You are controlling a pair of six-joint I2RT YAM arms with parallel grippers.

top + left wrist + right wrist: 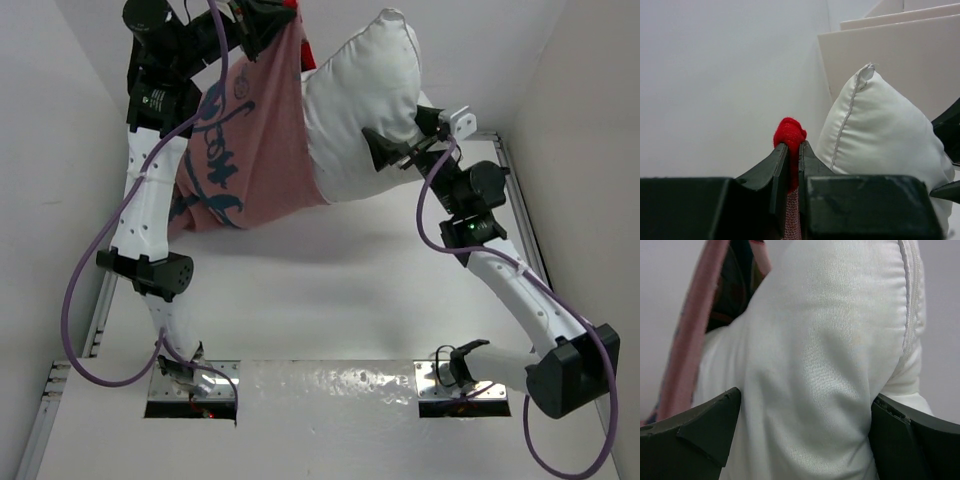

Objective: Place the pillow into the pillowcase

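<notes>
The pillowcase (pixel 250 150) hangs in the air at the upper left, its pale pink inside with dark lettering facing the camera. My left gripper (pixel 262 28) is shut on its red top edge; in the left wrist view the red fold (pixel 789 132) pokes out between the closed fingertips (pixel 793 145). The white pillow (pixel 360 110) stands tilted, its lower left part inside the sack's mouth and its upper corner sticking out to the right. My right gripper (pixel 405 140) is open, its jaws spread wide on either side of the pillow (pixel 825 365). The pillowcase (pixel 690 350) shows at the left of the right wrist view.
The white table (pixel 330 290) lies under the hanging fabric, with white walls on three sides. Metal rails run along the left (pixel 95 320) and right (pixel 520 210) edges. The left arm's purple cable (pixel 80 290) loops down beside its base.
</notes>
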